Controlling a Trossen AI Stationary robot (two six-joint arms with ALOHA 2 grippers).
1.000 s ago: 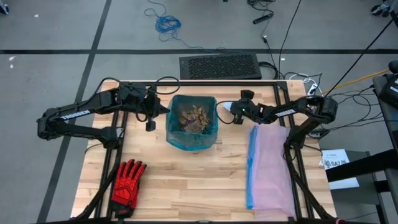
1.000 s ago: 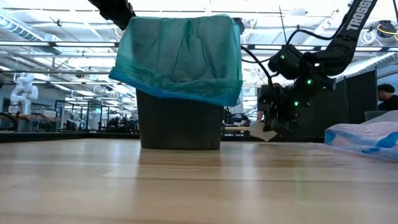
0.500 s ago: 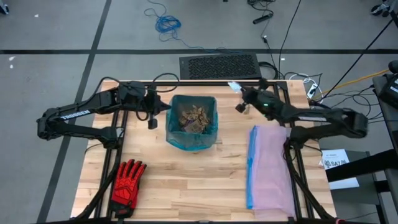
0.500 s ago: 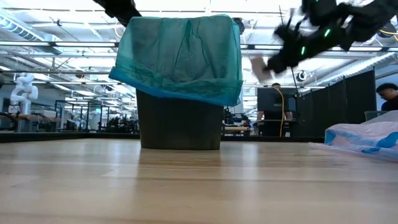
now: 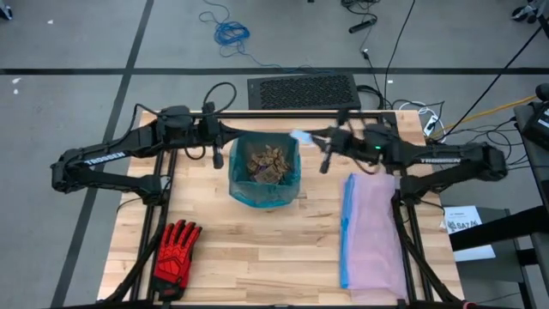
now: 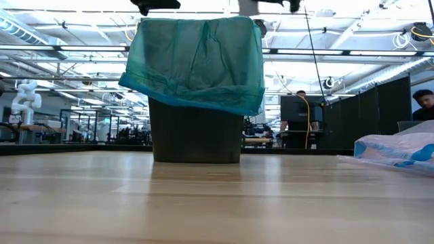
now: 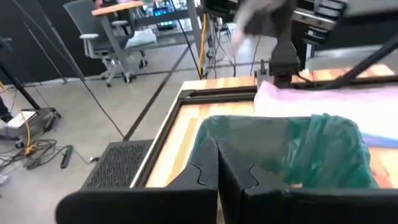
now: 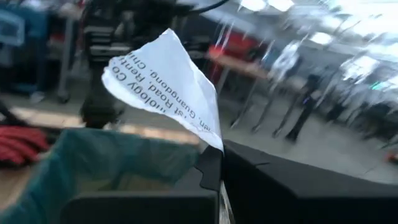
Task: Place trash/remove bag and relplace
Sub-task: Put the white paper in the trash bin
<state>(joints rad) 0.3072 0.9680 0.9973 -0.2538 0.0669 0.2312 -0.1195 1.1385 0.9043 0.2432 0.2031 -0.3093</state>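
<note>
High view, hidden: the bin's own walls are covered by the bag; only the teal-green plastic folded over the rim shows from above.
Low view, cut off: both grippers sit at the top edge of the picture, only dark undersides showing; the bin's dark lower body shows below the bag's hem.
Hard to make out: the trash inside the bag reads as a heap of tan-brown lumps, too small and too many to count singly.
Right wrist view: sharp on the paper scrap with printed text; the room behind is smeared.
Count, arms: two.
Count, bags: one teal-green bag in the bin; one pale lilac bag with a blue edge, flat on the counter at the right side.
Count, gloves: one red-and-black glove, near the front left corner.
Count, people: one partly seen at the right edge in the low view, another standing far back.
Left gripper: fingers closed, empty, raised at the bin's left rim, just above the bag's edge.
Right gripper: fingers shut on the paper scrap, raised at the bin's back right corner; the scrap sticks out toward the opening.
Bag relative to grippers: between the two, lower than both.
Trash relative to right gripper: down inside the bag, beside and below the held scrap.
</note>
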